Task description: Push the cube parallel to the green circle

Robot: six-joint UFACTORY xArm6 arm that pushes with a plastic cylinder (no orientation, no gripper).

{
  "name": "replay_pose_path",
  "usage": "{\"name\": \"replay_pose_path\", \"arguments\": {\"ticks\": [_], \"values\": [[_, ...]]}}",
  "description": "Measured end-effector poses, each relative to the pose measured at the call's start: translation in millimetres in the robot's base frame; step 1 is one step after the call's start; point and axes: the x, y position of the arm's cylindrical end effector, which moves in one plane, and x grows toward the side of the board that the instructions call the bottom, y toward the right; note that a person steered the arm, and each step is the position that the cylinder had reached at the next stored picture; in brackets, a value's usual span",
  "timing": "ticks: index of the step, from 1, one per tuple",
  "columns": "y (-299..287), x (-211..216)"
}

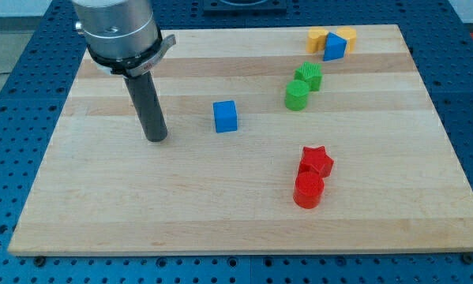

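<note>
Push not yet begun: my tip is standing left of the blue cube, untouched; green cylinder is sitting right of the cube. No gripper fitted.

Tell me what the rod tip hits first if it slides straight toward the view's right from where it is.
Probably the blue cube: my tip sits to its left, apart from it. The cube lies slightly higher in view, so a glancing hit or miss is possible.

Silver flange, dark rod
</note>
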Motion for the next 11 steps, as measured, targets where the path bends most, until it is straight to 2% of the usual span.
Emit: {"name": "replay_pose_path", "arguments": {"ticks": [2, 4, 6, 7, 8, 9, 10, 11], "values": [[-28, -20], [-18, -13], [49, 16], [52, -16], [99, -26], [106, -25], [112, 10], [140, 12]]}}
